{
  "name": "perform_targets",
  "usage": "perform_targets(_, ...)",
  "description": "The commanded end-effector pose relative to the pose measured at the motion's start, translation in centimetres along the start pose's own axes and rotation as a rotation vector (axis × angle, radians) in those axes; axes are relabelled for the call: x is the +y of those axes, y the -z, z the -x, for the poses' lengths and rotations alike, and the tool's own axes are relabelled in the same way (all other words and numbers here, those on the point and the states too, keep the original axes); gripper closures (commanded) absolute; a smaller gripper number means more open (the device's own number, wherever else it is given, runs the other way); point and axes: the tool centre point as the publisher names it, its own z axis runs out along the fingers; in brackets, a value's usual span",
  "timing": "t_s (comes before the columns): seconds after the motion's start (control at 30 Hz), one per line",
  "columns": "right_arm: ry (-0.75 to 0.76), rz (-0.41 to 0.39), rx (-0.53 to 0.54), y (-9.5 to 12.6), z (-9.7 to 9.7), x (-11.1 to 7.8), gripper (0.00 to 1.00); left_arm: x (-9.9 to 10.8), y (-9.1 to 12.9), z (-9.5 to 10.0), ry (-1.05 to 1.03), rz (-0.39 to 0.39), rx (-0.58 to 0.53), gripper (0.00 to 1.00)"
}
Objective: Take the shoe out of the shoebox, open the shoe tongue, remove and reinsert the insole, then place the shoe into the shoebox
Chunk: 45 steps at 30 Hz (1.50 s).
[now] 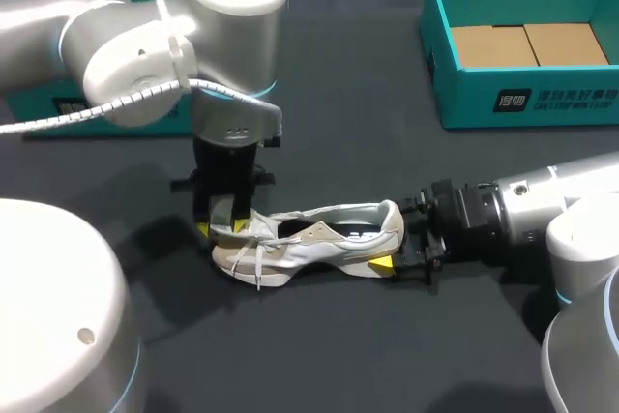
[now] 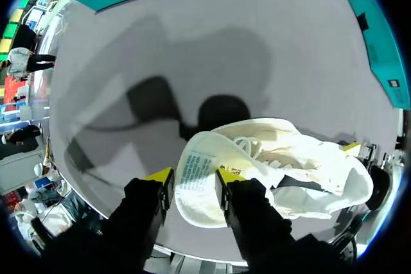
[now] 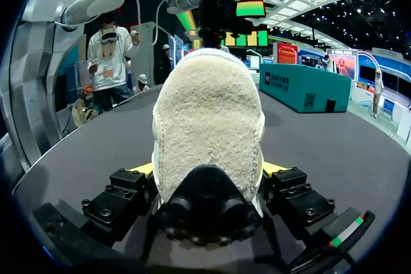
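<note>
**Shoe pinned at the heel, tongue folded forward**

Our right gripper (image 3: 207, 171) is clamped on the padded heel of the low white-and-beige fabric running shoe (image 1: 319, 237), with one yellow tip pressed against each side. We judge this grip is there to anchor the shoe, which rests on the dark matte table (image 1: 338, 132), so that it cannot slide while the front is worked.

Our left gripper (image 2: 194, 176) points straight down over the toe end. Its fingers are open around the white padded tongue (image 2: 192, 187), whose labelled inner face is turned up toward the wrist. Folding that flap forward, away from the collar, appears meant to widen the mouth for the insole. We can make out the insole itself.

The open teal cardboard shoebox (image 1: 464, 94) with its brown liner stands well beyond the right gripper, apart from the shoe, which leaves room to work. To us, taking the insole out and putting it back looks not yet done.
</note>
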Motion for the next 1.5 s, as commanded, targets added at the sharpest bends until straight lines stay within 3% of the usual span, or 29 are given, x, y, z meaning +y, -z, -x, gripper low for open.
perform_targets(0.03, 0.0, -0.003, -0.001, -0.1, -0.1, 0.0, 1.0, 0.4, 1.5, 0.6, -0.016, -0.032, -0.018, 0.55)
perform_targets(0.3, 0.0, -0.003, -0.001, -0.1, -0.1, 0.0, 1.0, 0.7, 6.0, 0.2, -0.089, -0.064, 0.111, 0.54)
perform_targets(0.6, 0.0, -0.003, -0.001, -0.1, -0.1, 0.0, 1.0, 1.3, 11.5, -2.8, -0.283, -0.161, 0.218, 0.51)
perform_targets(0.77, 0.0, -0.003, -0.001, -0.1, -0.1, 0.0, 1.0, 2.0, 14.2, -4.3, -0.47, -0.151, 0.284, 0.47)
perform_targets(0.9, 0.0, -0.003, -0.001, -0.1, -0.1, 0.0, 1.0, 2.9, 15.6, -5.9, -0.636, -0.151, 0.305, 0.62)
perform_targets(0.97, 0.0, -0.003, -0.001, -0.1, -0.1, 0.0, 1.0, 3.2, 16.1, -6.7, -0.723, -0.154, 0.305, 0.77)
perform_targets(1.0, 0.0, -0.003, -0.001, -0.1, -0.1, 0.0, 1.0, 3.2, 16.3, -7.2, -0.78, -0.151, 0.302, 0.93)
perform_targets(1.03, 0.0, -0.003, -0.001, -0.1, -0.1, 0.0, 1.0, 3.3, 16.5, -7.7, -0.862, -0.148, 0.294, 1.0)
perform_targets(1.17, 0.0, -0.003, -0.001, -0.1, -0.1, 0.0, 1.0, 3.6, 16.2, -8.9, -1.181, -0.164, 0.248, 1.0)
perform_targets(1.2, 0.0, -0.003, -0.001, -0.1, -0.1, 0.0, 1.0, 3.7, 15.8, -9.4, -1.341, -0.167, 0.186, 1.0)
perform_targets(1.27, 0.0, -0.003, -0.001, -0.1, -0.1, 0.0, 1.0, 3.8, 15.0, -10.6, -1.47, -0.196, 0.098, 1.0)
perform_targets(1.3, 0.0, -0.003, -0.001, -0.1, -0.1, 0.0, 1.0, 4.0, 14.7, -12.3, -1.348, -0.212, 0.075, 1.0)
perform_targets(1.5, 0.0, -0.003, -0.001, -0.1, -0.1, 0.0, 1.0, 4.0, 14.7, -12.3, -1.348, -0.212, 0.075, 1.0)
